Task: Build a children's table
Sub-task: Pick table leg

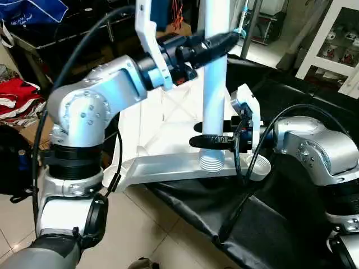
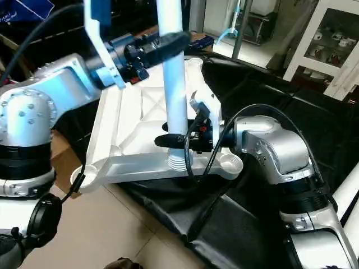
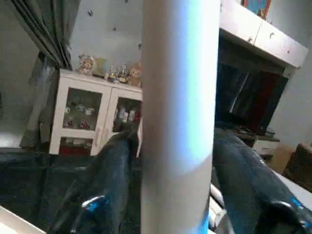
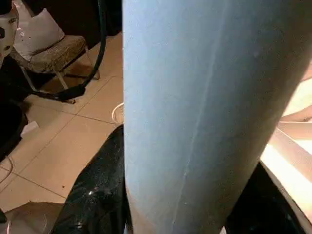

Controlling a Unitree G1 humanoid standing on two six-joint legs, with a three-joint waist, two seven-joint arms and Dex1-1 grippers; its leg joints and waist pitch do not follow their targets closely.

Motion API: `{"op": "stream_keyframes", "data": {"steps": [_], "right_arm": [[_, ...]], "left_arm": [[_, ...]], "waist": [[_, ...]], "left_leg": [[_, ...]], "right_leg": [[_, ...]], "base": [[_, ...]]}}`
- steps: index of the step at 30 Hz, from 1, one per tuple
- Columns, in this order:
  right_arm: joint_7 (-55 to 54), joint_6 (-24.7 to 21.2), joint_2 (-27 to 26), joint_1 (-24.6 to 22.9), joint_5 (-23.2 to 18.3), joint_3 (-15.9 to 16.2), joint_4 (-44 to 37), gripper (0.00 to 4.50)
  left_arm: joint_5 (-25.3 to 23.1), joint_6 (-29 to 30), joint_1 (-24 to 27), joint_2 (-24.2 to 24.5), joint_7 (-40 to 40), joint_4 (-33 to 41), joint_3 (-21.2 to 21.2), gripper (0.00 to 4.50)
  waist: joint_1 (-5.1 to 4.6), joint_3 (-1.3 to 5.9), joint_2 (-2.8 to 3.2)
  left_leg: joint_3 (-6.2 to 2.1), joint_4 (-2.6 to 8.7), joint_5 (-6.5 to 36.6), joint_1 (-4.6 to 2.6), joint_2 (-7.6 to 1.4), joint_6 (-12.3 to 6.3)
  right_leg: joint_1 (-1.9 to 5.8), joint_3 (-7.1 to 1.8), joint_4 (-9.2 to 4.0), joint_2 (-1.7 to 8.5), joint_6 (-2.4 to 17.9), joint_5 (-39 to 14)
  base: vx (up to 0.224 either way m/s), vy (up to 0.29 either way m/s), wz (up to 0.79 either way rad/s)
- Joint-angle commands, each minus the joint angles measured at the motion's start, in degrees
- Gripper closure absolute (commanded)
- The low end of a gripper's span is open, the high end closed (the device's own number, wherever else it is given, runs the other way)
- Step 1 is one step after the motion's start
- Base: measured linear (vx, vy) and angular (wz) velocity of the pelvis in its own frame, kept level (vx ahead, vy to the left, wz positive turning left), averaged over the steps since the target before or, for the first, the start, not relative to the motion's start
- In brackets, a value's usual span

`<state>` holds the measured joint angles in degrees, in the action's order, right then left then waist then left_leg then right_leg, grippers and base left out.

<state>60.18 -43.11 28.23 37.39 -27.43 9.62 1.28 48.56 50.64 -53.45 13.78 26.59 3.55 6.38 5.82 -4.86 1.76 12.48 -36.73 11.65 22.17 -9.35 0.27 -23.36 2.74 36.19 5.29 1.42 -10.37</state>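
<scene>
Both hands straddle upright leg [image 1: 215, 84]: left hand [image 1: 224, 42] high, right hand [image 1: 210, 142] low.

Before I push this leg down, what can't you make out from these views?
- Leg's top end: cut off by the upper edge in both head views.
- Contact of the left gripper fingers on the leg's far side: hidden behind the tube.
- Far left corner socket: behind the left arm.
</scene>
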Motion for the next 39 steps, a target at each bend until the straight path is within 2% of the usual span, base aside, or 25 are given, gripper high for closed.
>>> {"op": "stream_keyframes", "data": {"steps": [1,5,7,9,10,12,13,15,16,18,19,20,21,22,24,27,29,30,31,33,34,35,37,38,39], "right_arm": [[-0.1,0.9,0.3,-0.1,0.0,-0.4,-0.1,2.63],[-1.4,2.6,-0.5,0.8,0.8,-1.6,1.7,2.63],[-10.1,7.5,-4.1,3.5,3.4,-5.8,7.2,2.63],[-13.2,9.4,-5.2,4.4,4.3,-7.1,9.1,2.63],[-21.0,15.4,-7.0,6.2,6.5,-10.5,14.2,2.63],[-23.9,17.6,-7.6,6.7,6.9,-12.2,16.0,2.63],[-25.6,19.8,-7.6,6.0,7.3,-13.2,16.8,2.63],[-27.2,22.6,-7.5,4.8,8.1,-14.2,17.6,2.63],[-29.5,24.5,-7.6,3.7,8.7,-15.5,17.8,2.63],[-31.5,26.2,-7.8,2.7,9.3,-17.0,17.4,2.63],[-32.1,27.3,-7.8,2.2,10.0,-17.2,17.1,2.63],[-32.1,27.3,-7.8,2.2,10.0,-17.2,17.1,2.63],[-32.0,27.9,-7.4,0.7,10.6,-17.6,15.3,2.63],[-31.9,28.3,-7.3,0.1,10.8,-17.7,14.8,2.63],[-31.4,27.2,-7.1,-1.8,10.0,-18.4,12.3,2.63],[-31.0,27.0,-6.7,-3.8,9.5,-18.1,10.6,2.63],[-30.9,26.9,-6.7,-4.1,9.4,-17.9,10.2,2.63],[-30.9,26.3,-7.1,-5.7,9.0,-17.3,8.2,2.63],[-30.9,26.3,-7.1,-5.7,9.0,-17.3,8.2,2.63],[-31.8,25.3,-8.2,-6.8,8.4,-17.2,6.1,2.63],[-31.8,25.3,-8.2,-6.8,8.4,-17.2,6.1,2.63],[-35.0,22.7,-10.0,-9.2,8.6,-16.9,2.4,2.63],[-36.5,19.5,-11.1,-11.6,8.5,-15.8,-0.9,2.63],[-36.7,21.2,-11.3,-14.0,10.5,-14.0,-3.3,2.63],[-36.7,21.2,-11.3,-14.0,10.5,-14.0,-3.3,2.63]], "left_arm": [[0.6,-0.8,-0.6,0.9,-0.3,0.9,1.7,1.34],[-0.3,-3.3,-2.0,1.2,-1.7,-0.8,4.2,1.16],[-1.8,-8.2,-3.2,1.9,-1.2,-0.9,6.2,0.93],[-1.9,-9.5,-3.5,2.1,-1.3,-1.0,7.4,0.89],[-2.3,-12.1,-3.7,3.7,-2.8,-0.5,11.0,0.89],[-2.0,-12.8,-3.4,4.6,-3.5,0.1,12.8,0.89],[-1.2,-11.4,-1.3,6.2,-3.1,2.3,14.0,0.89],[-1.6,-8.8,3.5,9.0,-2.3,5.8,13.8,0.89],[-4.2,-6.9,9.9,11.7,-1.4,9.2,11.5,0.89],[-9.6,-6.7,17.6,13.7,-1.4,11.3,6.6,0.89],[-11.5,-6.9,20.2,13.9,-1.9,11.7,4.7,0.71],[-11.5,-6.9,20.2,13.9,-1.9,11.7,4.7,0.61],[-15.3,-7.9,25.6,14.2,-2.8,12.9,-0.8,0.54],[-16.1,-8.2,27.4,14.0,-3.1,13.4,-2.5,0.54],[-15.7,-8.8,32.4,13.1,-1.4,15.9,-8.4,0.37],[-16.2,-10.3,33.6,10.9,-1.9,15.4,-12.4,0.09],[-17.0,-10.7,33.4,10.8,-2.0,14.9,-13.5,0.02],[-22.4,-13.3,32.8,9.2,-2.1,11.3,-17.4,0.0],[-22.4,-13.3,32.8,9.2,-2.1,11.3,-17.4,0.0],[-27.4,-16.0,32.5,7.8,-3.3,8.7,-20.2,0.0],[-27.4,-16.0,32.5,7.8,-3.3,8.7,-20.2,0.0],[-31.1,-19.1,33.4,5.7,-8.5,7.7,-20.5,0.0],[-33.3,-20.4,34.6,4.1,-13.6,7.6,-19.9,0.0],[-34.1,-22.2,37.3,2.9,-17.1,9.4,-18.2,0.0],[-34.1,-22.2,37.3,2.9,-17.1,9.4,-18.2,0.0]], "waist": [[0.1,5.62,-0.58],[-0.06,5.59,-0.57],[-0.33,5.56,-0.35],[-0.51,5.62,-0.47],[-0.72,5.65,0.36],[-0.93,5.81,0.03],[-0.88,5.85,0.47],[-1.03,5.92,0.34],[-0.96,6.04,0.52],[-1.15,5.92,0.58],[-0.98,6.01,0.78],[-1.03,5.96,0.84],[-0.86,6.13,1.04],[-0.97,5.77,0.83],[-0.97,5.68,0.58],[-1.05,5.6,0.54],[-1.18,5.5,0.45],[-1.4,5.4,0.46],[-1.42,5.21,0.39],[-1.7,5.2,0.69],[-1.79,5.13,0.57],[-2.04,5.26,1.17],[-2.86,5.37,0.86],[-2.96,5.44,1.03],[-3.14,5.36,0.82]], "left_leg": [[-2.35,4.0,3.3,-1.31,-3.29,-0.72],[-2.31,3.99,3.6,-1.28,-3.21,-0.5],[-2.29,4.05,3.9,-1.25,-3.16,0.36],[-2.27,4.1,4.1,-1.34,-3.04,1.19],[-2.24,4.05,4.6,-1.63,-3.11,2.07],[-2.22,4.08,4.6,-1.5,-2.87,2.6],[-2.23,4.04,4.0,-1.52,-2.91,2.41],[-2.3,4.06,2.9,-1.21,-3.04,2.01],[-2.36,4.02,2.2,-1.23,-3.18,1.27],[-2.18,4.1,2.6,-1.27,-3.18,0.4],[-1.91,4.06,3.7,-1.76,-3.07,0.44],[-1.87,4.07,4.3,-1.8,-3.04,0.55],[-2.04,4.12,4.5,-1.74,-3.09,0.66],[-2.21,4.47,5.4,-1.33,-3.42,0.63],[-2.17,4.63,7.4,-1.44,-3.31,0.98],[-2.1,4.79,9.4,-1.71,-3.23,1.78],[-2.23,4.86,10.1,-1.51,-3.18,1.7],[-2.32,5.0,10.3,-1.24,-3.09,1.53],[-2.21,4.94,11.6,-1.59,-3.09,1.66],[-2.53,5.16,12.1,-1.21,-3.09,2.11],[-2.5,5.18,12.6,-1.33,-3.09,2.26],[-2.72,5.22,12.9,-1.37,-3.09,2.68],[-2.84,5.36,13.0,-1.1,-3.13,2.92],[-2.95,5.34,12.9,-0.88,-3.19,2.92],[-2.95,5.39,12.9,-0.73,-3.27,2.78]], "right_leg": [[3.04,-2.15,-3.11,3.22,13.6,-5.8],[2.96,-2.15,-3.27,3.19,13.2,-6.4],[2.62,-2.14,-3.45,3.29,12.8,-7.7],[2.72,-2.04,-3.44,3.18,12.5,-8.3],[2.24,-2.02,-3.35,3.07,12.5,-7.3],[2.74,-1.93,-3.13,2.91,12.2,-6.0],[2.73,-1.94,-2.91,2.88,12.5,-4.4],[2.9,-1.84,-2.56,2.84,12.5,-2.3],[2.86,-1.8,-2.44,2.97,12.2,-1.9],[2.65,-1.89,-2.85,2.75,11.3,-3.8],[2.22,-1.88,-3.21,2.59,11.0,-6.2],[2.1,-1.89,-3.31,2.49,11.0,-6.9],[2.16,-1.84,-3.28,2.49,11.1,-7.0],[2.24,-1.77,-3.42,2.57,10.5,-7.2],[2.26,-1.89,-3.67,2.66,10.3,-9.6],[1.99,-1.99,-4.01,2.54,9.9,-11.5],[2.12,-2.01,-4.16,2.58,9.3,-12.7],[2.29,-2.01,-4.49,2.49,8.7,-13.7],[1.9,-2.17,-4.82,2.53,7.7,-15.8],[2.26,-2.12,-5.03,2.67,7.0,-17.6],[2.08,-2.13,-5.17,2.54,6.6,-18.1],[2.13,-2.17,-5.0,2.54,6.2,-17.9],[2.46,-2.1,-4.98,2.42,6.3,-15.8],[2.61,-2.05,-4.83,2.47,6.6,-14.9],[2.7,-2.03,-5.03,2.55,6.5,-14.6]], "base": [[0.0,0.0,0.0],[0.0,0.0,0.0],[0.0,0.0,0.0],[0.0,0.0,0.0],[0.0,0.0,0.0],[0.0,0.0,0.0],[0.0,0.0,0.0],[0.0,0.0,0.0],[0.0,0.0,0.0],[0.0,0.0,0.0],[0.0,0.0,0.0],[0.0,0.0,0.0],[0.0,0.0,0.0],[0.0,0.0,0.0],[0.0,0.0,0.0],[0.0,0.0,0.0],[0.0,0.0,0.0],[0.0,0.0,0.0],[0.0,0.0,0.0],[0.0,0.0,0.0],[0.0,0.0,0.0],[0.0,0.0,0.0],[0.0,0.0,0.0],[0.0,0.0,0.0],[0.0,0.0,0.0]]}}
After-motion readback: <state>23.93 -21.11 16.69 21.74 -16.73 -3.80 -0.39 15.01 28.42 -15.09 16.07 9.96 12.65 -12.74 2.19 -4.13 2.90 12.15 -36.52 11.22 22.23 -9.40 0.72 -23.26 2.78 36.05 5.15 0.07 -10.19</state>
